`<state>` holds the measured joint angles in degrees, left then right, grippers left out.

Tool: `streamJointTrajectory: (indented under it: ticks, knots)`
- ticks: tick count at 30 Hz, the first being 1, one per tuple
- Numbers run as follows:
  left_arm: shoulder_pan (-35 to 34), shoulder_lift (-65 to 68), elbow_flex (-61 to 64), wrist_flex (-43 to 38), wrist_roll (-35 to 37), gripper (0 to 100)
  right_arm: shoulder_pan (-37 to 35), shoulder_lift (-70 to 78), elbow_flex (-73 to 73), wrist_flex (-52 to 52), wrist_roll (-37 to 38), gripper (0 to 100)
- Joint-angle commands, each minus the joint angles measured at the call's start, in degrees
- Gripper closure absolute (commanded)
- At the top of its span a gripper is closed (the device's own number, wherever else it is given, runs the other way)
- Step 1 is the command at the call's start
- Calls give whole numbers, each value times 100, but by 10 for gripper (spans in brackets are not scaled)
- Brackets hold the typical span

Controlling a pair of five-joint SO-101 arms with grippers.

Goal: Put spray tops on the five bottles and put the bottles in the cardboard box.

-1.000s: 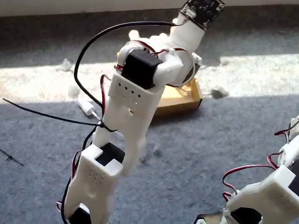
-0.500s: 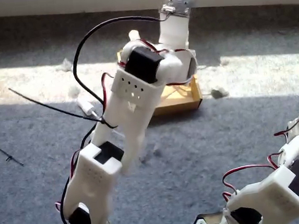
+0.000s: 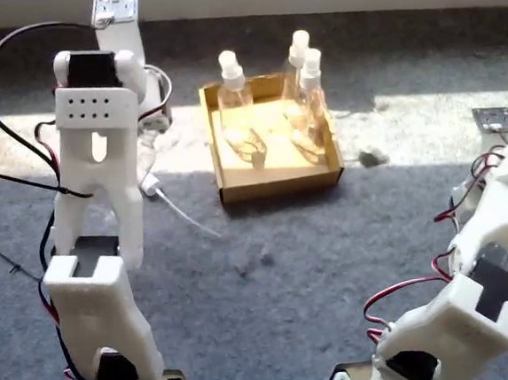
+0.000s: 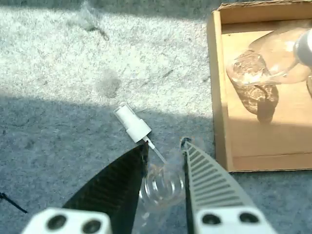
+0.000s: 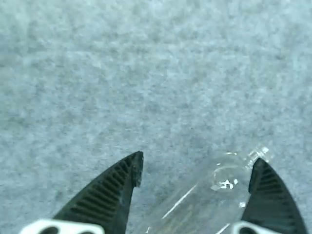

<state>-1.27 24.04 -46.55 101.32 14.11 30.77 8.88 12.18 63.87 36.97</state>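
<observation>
The cardboard box [image 3: 275, 181] lies on the carpet with three clear bottles [image 3: 233, 90] standing in it, each with a white spray top. Left of the box, my left gripper [image 4: 163, 145] is shut on a clear bottle without a top [image 4: 160, 186], held upright with its open mouth facing up. A loose white spray top [image 4: 132, 125] lies on the carpet just beyond its fingertips, also seen as the spray top [image 3: 149, 182] from above. My right gripper [image 5: 197, 158] stands open low over the carpet, and a clear bottle [image 5: 209, 197] lies between its fingers.
Grey carpet [image 3: 270, 269] with a sunlit strip across the back. Black cables [image 3: 4, 176] trail left of the left arm. Small bits of fluff [image 3: 371, 156] lie right of the box. A wall runs along the back.
My left arm has swung from over the box to its left side, uncovering the box and the three bottles. The right arm has shifted slightly.
</observation>
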Motion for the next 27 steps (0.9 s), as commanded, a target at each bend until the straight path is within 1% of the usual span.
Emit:
streamJointTrajectory:
  ticks: [1, 5, 9, 11, 14, 16, 20, 24, 27]
  knots:
    - [-716, 48, 963, -835, -352, 902, -585, -75, -338, 215, -369, 691]
    - [-1086, 470, 1982, -1925, -686, 878, -1253, -22, -1200, 549, -897, 691]
    - [-1165, 655, 2404, -2374, -1037, 876, -1719, -22, -1807, 523, -1073, 691]
    - [-1174, 673, 2466, -2488, -1037, 854, -2000, -22, -1947, 409, -888, 691]
    - [-1174, 681, 2484, -2514, -1011, 789, -2413, -13, -1938, -154, -325, 690]
    - [-1174, 681, 2510, -2523, -1002, 764, -2571, 101, -1771, -444, -132, 690]
    - [-1191, 673, 2721, -2743, -1002, 762, -2659, 549, -1455, -831, -88, 671]
    - [-1235, 673, 2879, -2936, -1002, 762, -2580, 796, -1349, -1103, 360, 604]
    - [-1218, 673, 2879, -2945, -1002, 762, -2501, 716, -1033, -1393, 527, 598]
